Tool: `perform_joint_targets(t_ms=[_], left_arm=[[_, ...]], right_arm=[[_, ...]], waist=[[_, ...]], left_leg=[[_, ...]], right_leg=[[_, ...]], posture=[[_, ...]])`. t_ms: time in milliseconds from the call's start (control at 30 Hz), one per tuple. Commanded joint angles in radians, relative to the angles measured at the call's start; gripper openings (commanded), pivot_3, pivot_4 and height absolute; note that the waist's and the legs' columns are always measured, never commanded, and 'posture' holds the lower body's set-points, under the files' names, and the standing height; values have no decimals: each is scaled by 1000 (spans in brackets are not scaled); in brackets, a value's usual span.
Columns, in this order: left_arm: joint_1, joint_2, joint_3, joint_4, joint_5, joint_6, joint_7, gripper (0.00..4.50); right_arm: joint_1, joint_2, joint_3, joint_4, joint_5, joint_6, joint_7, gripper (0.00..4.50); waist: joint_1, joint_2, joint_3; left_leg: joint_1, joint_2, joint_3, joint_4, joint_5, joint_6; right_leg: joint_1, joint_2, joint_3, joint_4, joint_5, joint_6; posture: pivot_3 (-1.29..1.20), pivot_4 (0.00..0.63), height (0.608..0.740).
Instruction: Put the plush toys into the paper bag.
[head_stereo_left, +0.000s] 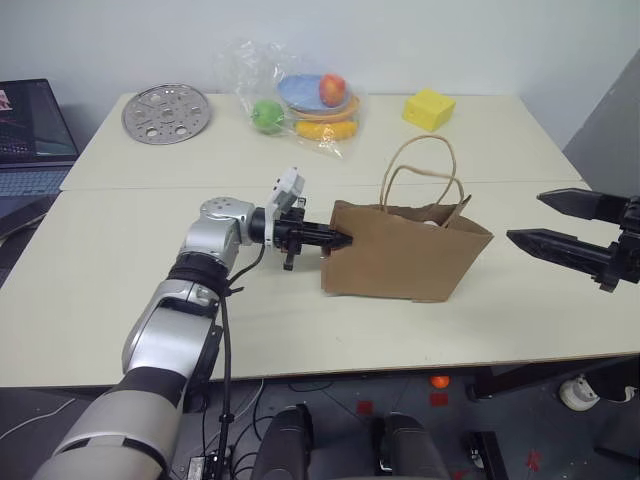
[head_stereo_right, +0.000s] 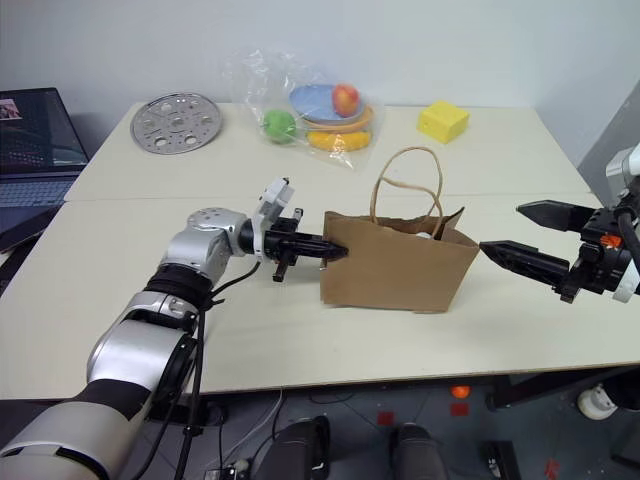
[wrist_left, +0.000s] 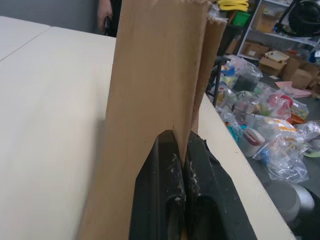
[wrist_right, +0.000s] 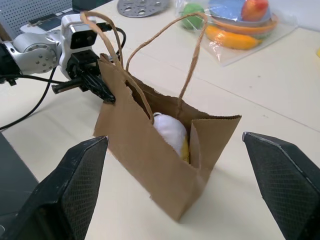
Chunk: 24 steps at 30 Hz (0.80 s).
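The cream-white egg-shaped plush toy (wrist_right: 171, 134) sits inside the brown kraft paper bag (head_stereo_left: 400, 262). The left gripper (head_stereo_left: 340, 239) pinches the bag's edge; the right gripper (head_stereo_left: 545, 222) hangs spread and empty. I cannot tell where the carrot toy is.

White plush toy (wrist_right: 170, 134) half-hidden inside paper bag (wrist_right: 150, 165)

Left gripper (wrist_left: 184, 165) pinched paper bag (wrist_left: 150, 100) edge; bag stood upright on table (wrist_left: 45, 110) ahead.
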Motion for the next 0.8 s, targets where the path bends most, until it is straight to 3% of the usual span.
perform_joint_targets(t_ms=[33,300,467,633,800], left_arm=[[-36,3,27,30,11,-71,-9,534],[-32,143,-4,-28,8,-61,-9,3063],[-36,257,68,-97,3,6,12,4468],[136,404,151,-462,26,213,216,4468],[298,424,192,-716,-3,272,270,4468]], right_arm=[[-2,-4,9,-18,5,-46,-19,4500],[15,-33,84,46,-88,-137,59,4500],[80,-35,75,96,-177,-201,136,4500],[234,-32,62,155,-363,-353,244,4500],[249,15,110,227,-479,-472,241,4500]], waist=[[-4,0,0],[-9,0,0],[-2,0,0],[-9,1,0],[-8,4,-2]], left_leg=[[0,-1,1,0,0,0],[-1,1,0,1,0,0],[-1,0,0,1,0,0],[-2,-1,1,1,-1,1],[2,1,1,2,-1,1]], right_leg=[[0,0,1,0,1,1],[-1,-1,1,0,1,1],[-1,-1,0,0,1,1],[-2,-1,1,0,0,3],[3,-1,0,2,-1,4]], posture=[[0,150,740],[0,150,740],[0,150,740],[0,150,740],[0,150,740]])
